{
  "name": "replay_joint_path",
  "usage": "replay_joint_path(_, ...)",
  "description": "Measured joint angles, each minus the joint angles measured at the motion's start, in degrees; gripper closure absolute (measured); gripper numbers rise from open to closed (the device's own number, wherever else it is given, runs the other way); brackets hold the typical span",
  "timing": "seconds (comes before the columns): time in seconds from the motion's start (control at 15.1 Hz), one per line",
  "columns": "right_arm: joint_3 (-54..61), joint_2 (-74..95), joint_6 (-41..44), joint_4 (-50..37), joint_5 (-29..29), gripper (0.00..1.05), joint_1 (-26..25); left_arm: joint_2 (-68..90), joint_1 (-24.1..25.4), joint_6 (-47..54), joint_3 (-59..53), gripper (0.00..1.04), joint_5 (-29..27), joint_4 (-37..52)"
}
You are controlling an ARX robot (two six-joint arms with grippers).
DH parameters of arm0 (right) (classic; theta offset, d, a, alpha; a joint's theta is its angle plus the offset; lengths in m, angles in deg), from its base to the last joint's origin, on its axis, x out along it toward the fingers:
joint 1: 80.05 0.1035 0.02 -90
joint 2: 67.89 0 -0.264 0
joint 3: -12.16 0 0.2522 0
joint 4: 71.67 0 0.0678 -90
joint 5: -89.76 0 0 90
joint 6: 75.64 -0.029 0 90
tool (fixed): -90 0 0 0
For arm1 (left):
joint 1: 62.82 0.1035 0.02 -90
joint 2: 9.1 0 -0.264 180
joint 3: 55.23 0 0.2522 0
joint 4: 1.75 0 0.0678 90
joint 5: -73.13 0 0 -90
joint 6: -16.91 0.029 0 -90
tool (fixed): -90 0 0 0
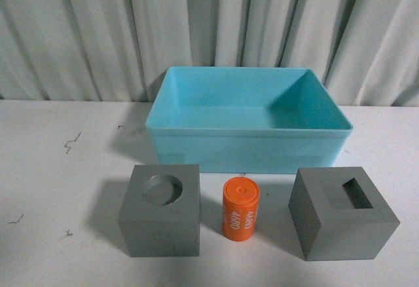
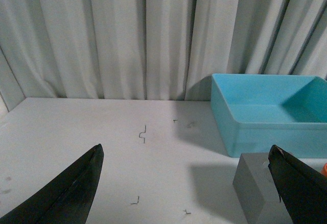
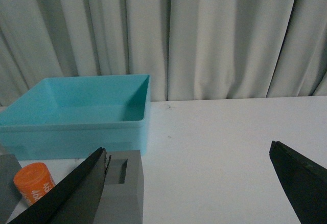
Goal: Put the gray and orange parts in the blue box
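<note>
orange cylinder [image 1: 241, 209] upright, axis vertical | gray cubes [image 1: 159, 210] [image 1: 342, 212] matte, recesses up | left pincer [image 2: 185, 155] apart | right pincer [image 3: 187, 152] apart

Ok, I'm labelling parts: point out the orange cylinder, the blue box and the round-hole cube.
orange cylinder [image 1: 240, 213], front view, on its lettered side.
blue box [image 1: 245, 153], front view, on its near outer wall.
round-hole cube [image 1: 159, 231], front view, on its front face.

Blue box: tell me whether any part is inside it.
No, the blue box is empty; the round-recess cube, orange cylinder and rectangular-recess cube stand before it.
</note>
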Motion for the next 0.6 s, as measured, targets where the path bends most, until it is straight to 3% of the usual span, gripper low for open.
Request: replay_joint_path(0.6, 0.0, 0.0, 0.0, 0.0, 0.0, 0.06, 0.0, 0.0, 0.0, 0.0, 0.0, 0.07, 0.0, 0.0)
